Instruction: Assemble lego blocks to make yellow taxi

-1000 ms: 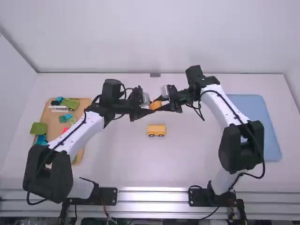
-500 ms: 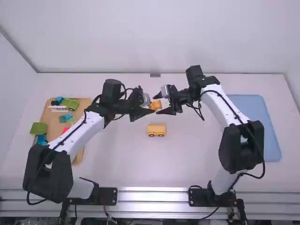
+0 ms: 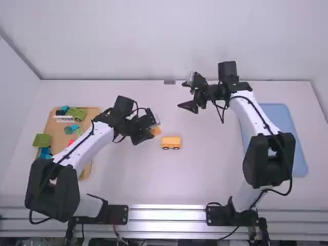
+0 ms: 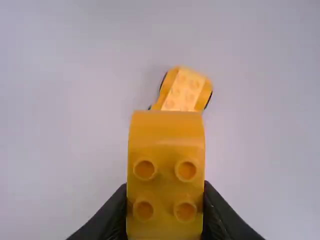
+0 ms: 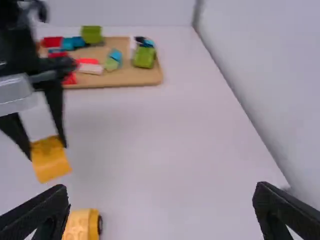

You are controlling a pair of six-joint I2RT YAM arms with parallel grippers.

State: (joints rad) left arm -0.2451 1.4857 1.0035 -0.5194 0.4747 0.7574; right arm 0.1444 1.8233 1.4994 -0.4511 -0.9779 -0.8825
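Everything stands on the white table [image 3: 205, 174], ordered here around the yellow wheeled base [image 3: 171, 143]. The blue tray [image 3: 299, 148] lies well to the right of that base, partly behind the right arm [image 3: 254, 113]; the wooden tray [image 5: 122, 82] is well to its left, carrying green, blue and red blocks, with the left arm [image 3: 87, 146] passing over part of it. Neither tray stands in the way of joining pieces at the base. The right gripper [image 5: 161, 189] is spread wide with nothing between its fingers, up beyond the base and to its right, which seems to leave the left one room. The left gripper [image 4: 165, 202] is closed on the sides of a rounded yellow block [image 4: 166, 131], held above the table just left of the base and slightly beyond it. Pinching only the sides leaves the studded face uncovered and probably the joining face too. The base sits on its wheels, studs up, presumably ready to take the block as the taxi's upper part. The main hazard, I'd judge, is lowering the block askew, so the base rolls or tips instead of locking.
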